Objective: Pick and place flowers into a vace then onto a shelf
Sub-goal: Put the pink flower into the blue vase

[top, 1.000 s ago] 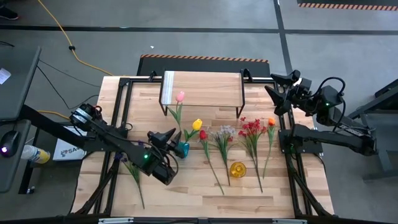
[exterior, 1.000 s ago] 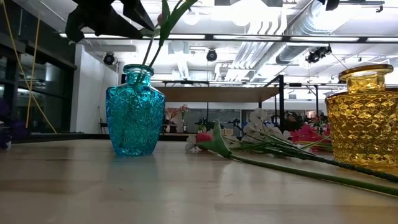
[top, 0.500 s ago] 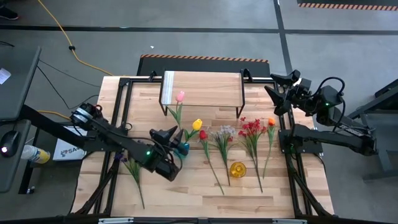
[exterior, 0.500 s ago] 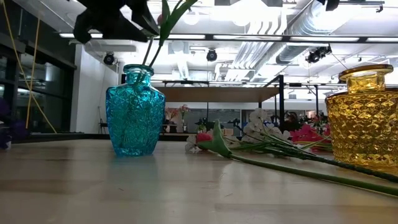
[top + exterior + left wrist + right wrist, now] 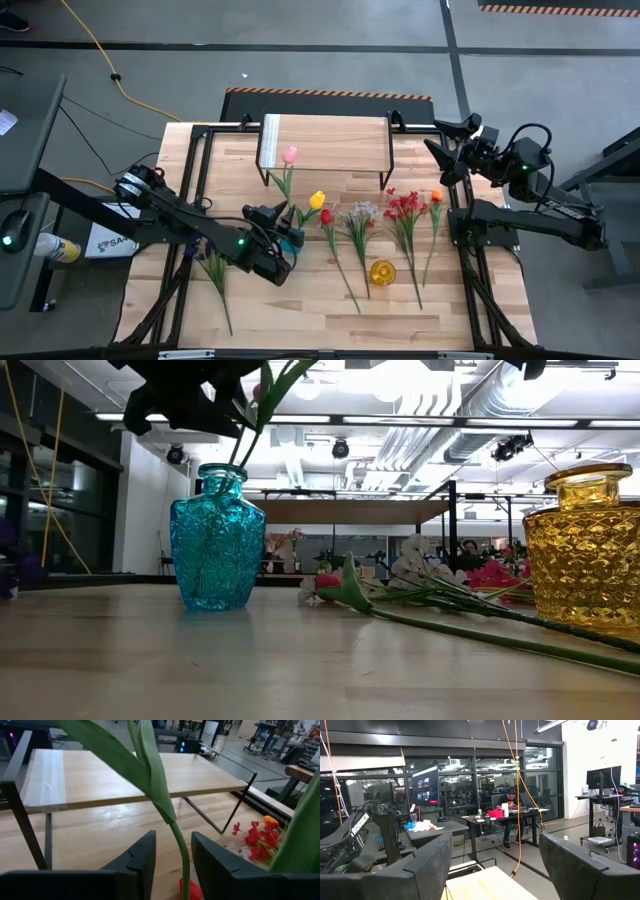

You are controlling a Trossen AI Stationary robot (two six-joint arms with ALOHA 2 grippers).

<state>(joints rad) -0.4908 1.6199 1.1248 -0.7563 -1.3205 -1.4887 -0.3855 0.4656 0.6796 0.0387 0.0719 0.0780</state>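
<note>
A blue glass vase (image 5: 296,240) (image 5: 217,550) stands on the table and holds green stems that lean on its neck. A pink tulip (image 5: 290,155) and a yellow tulip (image 5: 318,200) top them. My left gripper (image 5: 281,226) (image 5: 173,838) is open just above the vase. Its fingers stand on either side of one stem (image 5: 183,865), and no touch shows. More flowers lie flat on the table: red (image 5: 326,217), white (image 5: 358,214), red sprays (image 5: 403,205), orange (image 5: 436,197) and purple (image 5: 208,268). The shelf (image 5: 325,142) stands by the far edge. My right gripper (image 5: 447,152) (image 5: 495,865) is open and raised at the right.
A yellow glass vase (image 5: 382,272) (image 5: 585,545) stands upright nearer the near edge, between the lying stems. The shelf's black legs (image 5: 220,817) rise just beyond the blue vase. Bare planks (image 5: 300,310) show along the near edge.
My left gripper has moved a little toward the table's right, in over the blue vase, so the stem now stands between its fingers. The vase and the flowers have kept still.
</note>
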